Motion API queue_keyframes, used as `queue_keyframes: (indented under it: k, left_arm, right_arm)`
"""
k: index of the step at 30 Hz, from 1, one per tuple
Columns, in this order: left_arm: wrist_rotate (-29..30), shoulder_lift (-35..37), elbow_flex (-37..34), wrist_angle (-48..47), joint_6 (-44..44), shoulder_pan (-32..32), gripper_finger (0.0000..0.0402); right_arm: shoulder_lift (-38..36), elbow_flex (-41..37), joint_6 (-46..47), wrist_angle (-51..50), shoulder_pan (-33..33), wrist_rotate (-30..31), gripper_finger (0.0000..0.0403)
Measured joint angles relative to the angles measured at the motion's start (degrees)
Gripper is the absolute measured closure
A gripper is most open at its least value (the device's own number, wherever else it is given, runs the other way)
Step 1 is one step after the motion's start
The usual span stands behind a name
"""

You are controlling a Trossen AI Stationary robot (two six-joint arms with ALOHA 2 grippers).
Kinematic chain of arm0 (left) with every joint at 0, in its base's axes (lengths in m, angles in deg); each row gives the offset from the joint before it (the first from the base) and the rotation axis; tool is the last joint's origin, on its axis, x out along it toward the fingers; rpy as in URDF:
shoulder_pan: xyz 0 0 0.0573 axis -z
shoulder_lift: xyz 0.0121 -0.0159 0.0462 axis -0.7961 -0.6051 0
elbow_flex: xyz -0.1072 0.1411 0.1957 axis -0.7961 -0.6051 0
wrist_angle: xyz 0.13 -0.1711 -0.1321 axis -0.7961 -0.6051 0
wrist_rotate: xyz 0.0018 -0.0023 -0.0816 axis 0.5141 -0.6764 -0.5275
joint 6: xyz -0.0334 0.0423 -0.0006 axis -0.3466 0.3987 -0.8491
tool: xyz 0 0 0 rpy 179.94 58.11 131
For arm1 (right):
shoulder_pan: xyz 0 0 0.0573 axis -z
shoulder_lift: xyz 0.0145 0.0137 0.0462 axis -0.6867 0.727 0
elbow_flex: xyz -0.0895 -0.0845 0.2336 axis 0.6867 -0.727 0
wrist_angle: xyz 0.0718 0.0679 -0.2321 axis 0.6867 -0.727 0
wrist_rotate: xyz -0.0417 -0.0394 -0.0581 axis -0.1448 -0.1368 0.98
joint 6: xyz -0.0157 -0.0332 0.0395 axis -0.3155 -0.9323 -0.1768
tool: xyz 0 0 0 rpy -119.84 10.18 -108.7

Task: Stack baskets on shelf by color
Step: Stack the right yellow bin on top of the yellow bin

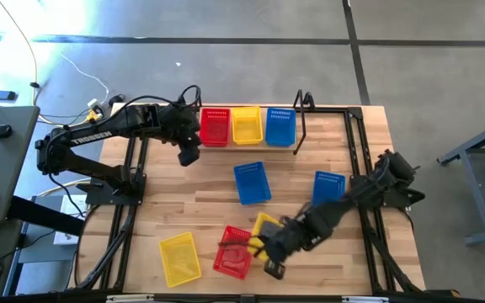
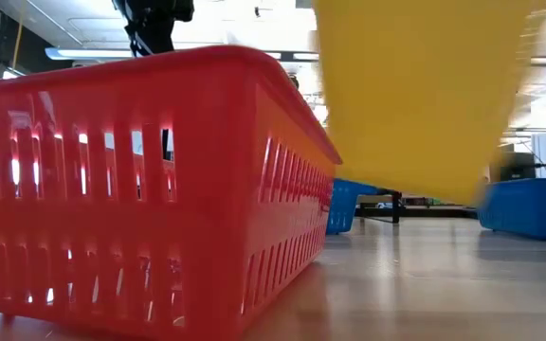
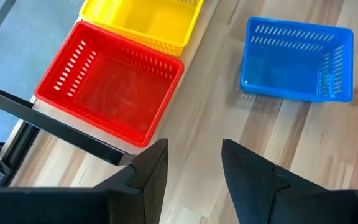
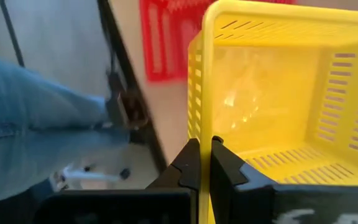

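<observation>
yellow basket (image 4: 278,106) lifted off table's near edge, beside a red basket (image 1: 233,261) | right gripper (image 4: 205,163) pinched shut on its rim | left gripper (image 3: 194,163) empty, fingers parted, by shelf (image 1: 322,112) | step: carry; next likely: nest into shelf's yellow basket (image 1: 247,124)

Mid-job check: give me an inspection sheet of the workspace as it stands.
Surface: slatted wood table, no spills seen.
Job's things: red basket, yellow basket and blue basket on the shelf; two blue, a yellow and a red loose on the table.
Clutter: nothing seen.
Grippers: left gripper open beside the shelf; right gripper shut on lifted yellow basket.
Cables: white cable on the floor.
Surroundings: a person's leg beyond the table edge.
</observation>
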State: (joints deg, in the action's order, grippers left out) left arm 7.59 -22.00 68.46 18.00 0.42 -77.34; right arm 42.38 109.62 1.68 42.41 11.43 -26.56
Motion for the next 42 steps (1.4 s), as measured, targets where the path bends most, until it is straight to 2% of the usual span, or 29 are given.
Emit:
queue_keyframes:
  k: [14, 23, 33, 37, 42]
  left_arm:
    - [0.0, 0.0, 0.0, -0.4, 3.0, 0.0, 0.0259]
    - [0.0, 0.0, 0.0, -0.4, 3.0, 0.0, 0.0259]
    - [0.0, 0.0, 0.0, -0.4, 3.0, 0.0, 0.0259]
    - [0.1, 0.0, 0.0, -0.4, 2.0, 0.0, 0.0259]
    - [0.1, 0.0, 0.0, -0.4, 0.5, 0.0, 0.0259]
  right_arm:
    - [0.0, 7.7, -24.1, -5.1, 15.4, 2.6, 0.0403]
    - [0.0, 12.8, -43.6, -9.2, 25.3, 7.6, 0.0403]
    - [0.0, 13.1, -64.0, -9.7, 35.8, 10.6, 0.0403]
    - [0.5, 13.1, -69.2, -9.6, 39.6, 10.8, 0.0403]
    - [1.3, 13.0, -74.4, -9.0, 43.0, 14.2, 0.0403]
